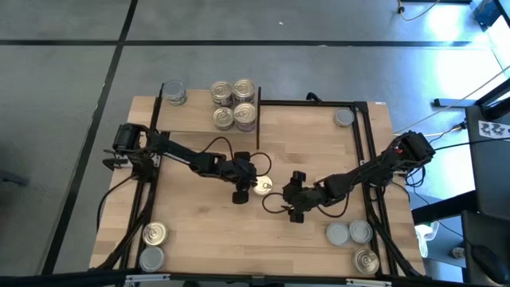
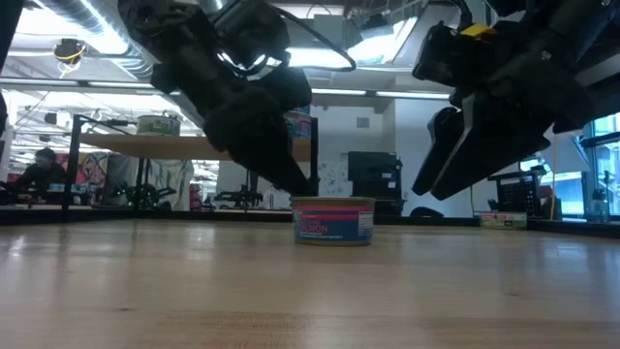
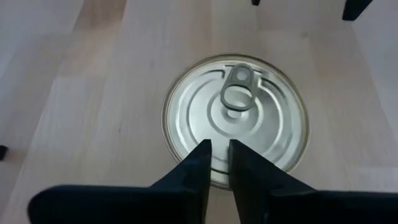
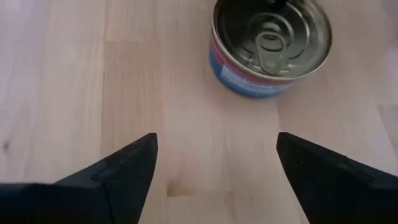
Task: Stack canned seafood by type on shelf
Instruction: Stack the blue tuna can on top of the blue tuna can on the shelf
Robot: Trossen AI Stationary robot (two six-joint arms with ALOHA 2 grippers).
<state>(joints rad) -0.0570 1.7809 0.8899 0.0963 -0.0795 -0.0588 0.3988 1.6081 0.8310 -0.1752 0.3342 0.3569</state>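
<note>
- Gold-topped, short round metal tin with pull-tab (image 3: 235, 118) sits mid-table (image 1: 199, 215), below my left claw (image 3: 219, 163).
- Fingers nearly pinched together over its lid, gripping nothing.
- I judge I should spread, straddle the rim, descend squarely.
- Right claw (image 4: 214, 163) gapes nearby, empty.

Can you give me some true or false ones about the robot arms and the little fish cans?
1. The left gripper is right at a pull-tab tin, its fingers almost together. True.
2. That tin lies tipped on its side. False: it stands upright on the table, top up.
3. The right gripper is open and holds nothing. True.
4. The shelf has no tins on it. False: a cluster of tins sits at its right end and a single tin near its left end.
5. The tin has a blue and pink label. True.
</note>
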